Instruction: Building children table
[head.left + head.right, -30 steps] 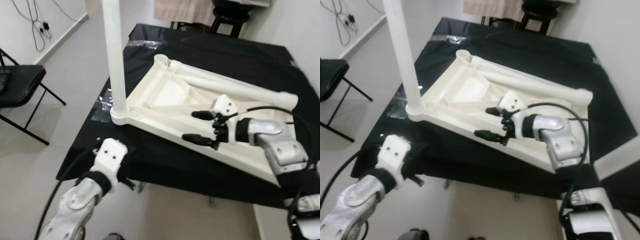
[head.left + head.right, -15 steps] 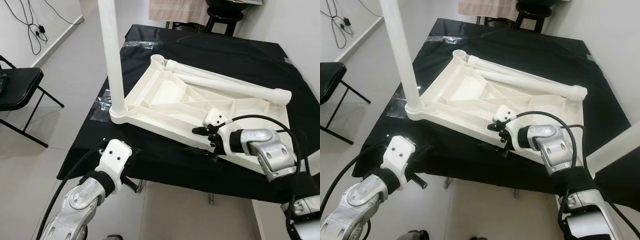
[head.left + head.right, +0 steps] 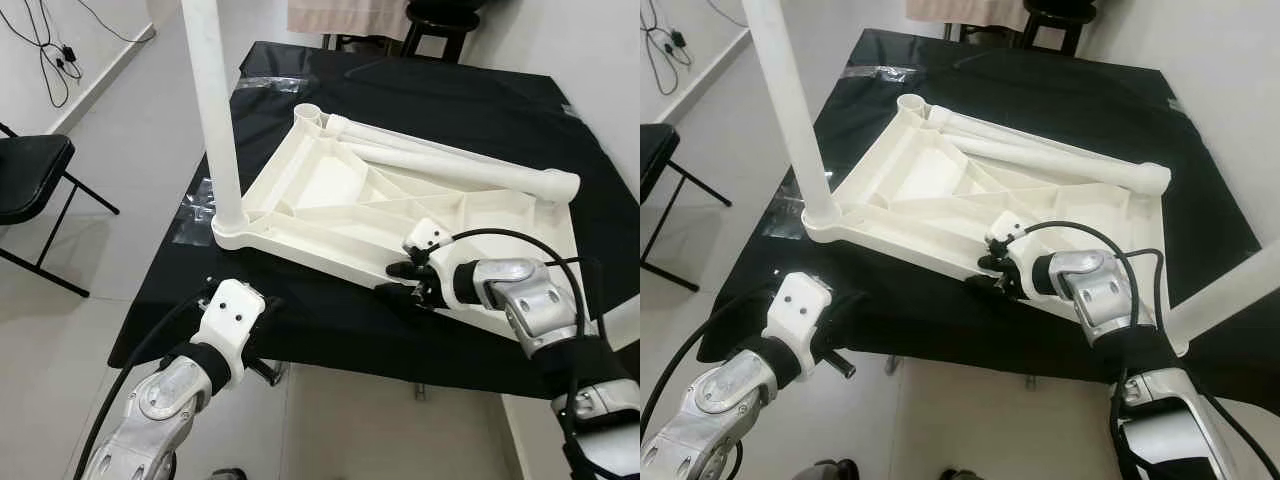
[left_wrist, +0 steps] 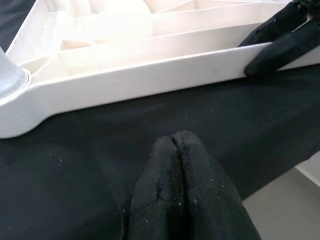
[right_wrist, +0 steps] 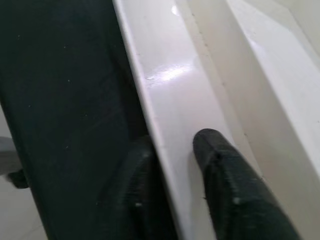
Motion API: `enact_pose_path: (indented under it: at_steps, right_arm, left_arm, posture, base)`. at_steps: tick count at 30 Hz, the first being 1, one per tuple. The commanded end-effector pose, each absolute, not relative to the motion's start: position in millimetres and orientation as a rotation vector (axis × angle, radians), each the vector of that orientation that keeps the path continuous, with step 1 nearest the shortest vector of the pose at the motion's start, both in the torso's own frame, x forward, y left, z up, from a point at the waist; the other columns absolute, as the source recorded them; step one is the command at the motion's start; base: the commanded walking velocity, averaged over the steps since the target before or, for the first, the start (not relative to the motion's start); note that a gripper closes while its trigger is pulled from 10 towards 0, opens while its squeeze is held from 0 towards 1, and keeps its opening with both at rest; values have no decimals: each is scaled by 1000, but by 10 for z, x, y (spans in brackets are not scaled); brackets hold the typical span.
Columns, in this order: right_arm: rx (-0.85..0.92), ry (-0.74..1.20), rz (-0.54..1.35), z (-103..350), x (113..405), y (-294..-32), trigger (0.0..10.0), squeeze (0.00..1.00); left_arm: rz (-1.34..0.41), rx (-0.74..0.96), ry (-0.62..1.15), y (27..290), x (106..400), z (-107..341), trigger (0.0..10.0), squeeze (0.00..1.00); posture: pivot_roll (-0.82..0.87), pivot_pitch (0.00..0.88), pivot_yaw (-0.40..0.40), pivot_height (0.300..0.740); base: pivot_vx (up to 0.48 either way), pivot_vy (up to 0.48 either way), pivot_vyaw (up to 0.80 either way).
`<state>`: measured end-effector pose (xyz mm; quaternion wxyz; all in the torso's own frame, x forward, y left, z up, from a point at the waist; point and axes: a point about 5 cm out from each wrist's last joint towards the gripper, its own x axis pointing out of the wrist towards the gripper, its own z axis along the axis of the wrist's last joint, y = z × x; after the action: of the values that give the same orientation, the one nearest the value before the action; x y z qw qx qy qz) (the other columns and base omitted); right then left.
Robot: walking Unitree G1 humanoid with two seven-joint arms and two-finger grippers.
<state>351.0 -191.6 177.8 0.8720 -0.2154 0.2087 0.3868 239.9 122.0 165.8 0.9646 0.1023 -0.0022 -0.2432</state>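
A white plastic table top (image 3: 340, 190) lies upside down on the black-covered table (image 3: 480, 100). One white leg (image 3: 212, 110) stands upright in its near left corner socket. Another leg (image 3: 450, 165) lies along its far edge. My right gripper (image 3: 395, 280) sits at the near rim, one finger (image 5: 220, 165) on the rim's top and the other against its outer wall, not yet clamped on it. My left gripper (image 4: 172, 142) is shut with nothing in it, low over the black cloth by the table's front left edge, pointing at the rim (image 4: 150, 82).
A black folding chair (image 3: 30, 170) stands on the floor to the left. A dark stool (image 3: 440, 15) is behind the table's far end. Cables (image 3: 50, 50) hang on the left wall. A white bar (image 3: 1230, 290) slants across the near right corner.
My right gripper came down from over the ribbed inside to the near rim, and its wide-open fingers drew nearer together astride that rim. The left arm has hardly moved. The camera shifted slightly.
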Motion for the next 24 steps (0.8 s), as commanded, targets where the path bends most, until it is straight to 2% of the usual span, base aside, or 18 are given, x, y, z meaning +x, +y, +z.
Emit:
enact_pose_path:
  at_steps: [1,6,12,14,24]
  right_arm:
    - [-481,408,737,1840,3560,-1988,0,0]
    - [-565,229,844,1944,3570,-1795,0,0]
    - [-620,147,889,1990,3572,-1707,0,0]
    - [-698,38,1011,2059,3525,-1527,0,0]
    - [-833,-71,1184,2136,3531,-1285,0,0]
  left_arm:
    - [-494,218,13,1211,2367,1634,10000,0]
    - [-496,217,16,1205,2361,1629,10000,0]
    - [-496,216,18,1205,2357,1626,10000,0]
    - [-496,216,19,1208,2349,1626,10000,0]
    - [-488,218,32,1232,2311,1619,10000,0]
  posture:
    - [91,222,-125,740]
    - [90,229,-127,740]
    - [91,231,-126,740]
    - [92,236,-126,740]
    - [107,255,-130,740]
  base:
    - [0,0,0]
    - [0,0,0]
    - [0,0,0]
    - [0,0,0]
    - [0,0,0]
